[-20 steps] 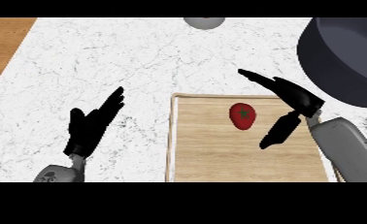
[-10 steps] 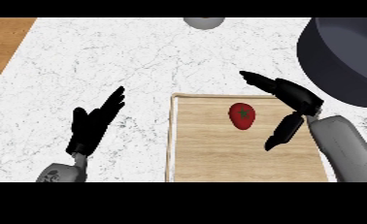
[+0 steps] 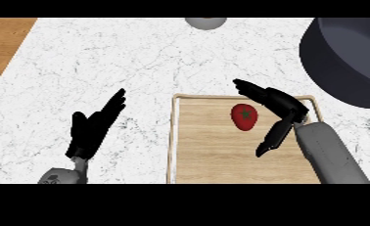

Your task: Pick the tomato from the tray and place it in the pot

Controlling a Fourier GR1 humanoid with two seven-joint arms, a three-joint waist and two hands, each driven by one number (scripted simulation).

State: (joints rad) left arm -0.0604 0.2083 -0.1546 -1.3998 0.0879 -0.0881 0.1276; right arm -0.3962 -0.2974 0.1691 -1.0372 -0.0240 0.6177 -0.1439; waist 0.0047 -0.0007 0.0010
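Note:
A red tomato [image 3: 244,116] with a green stem lies on the wooden tray [image 3: 209,156] near its far edge. My right hand [image 3: 280,107] is open just right of the tomato, fingers spread past its far side and thumb hanging at its near side, not touching it. The dark pot [image 3: 339,63] stands at the far right, partly cut off by the view's edge. My left hand [image 3: 94,127] rests open on the left, fingers up.
A grey round object [image 3: 205,22] sits at the counter's far edge. A strip of wood [image 3: 13,34] shows at the far left beyond the white marble counter [image 3: 108,63].
My right hand has shifted slightly toward me and to the left beside the tomato, staying open. The tomato and my left hand have not moved.

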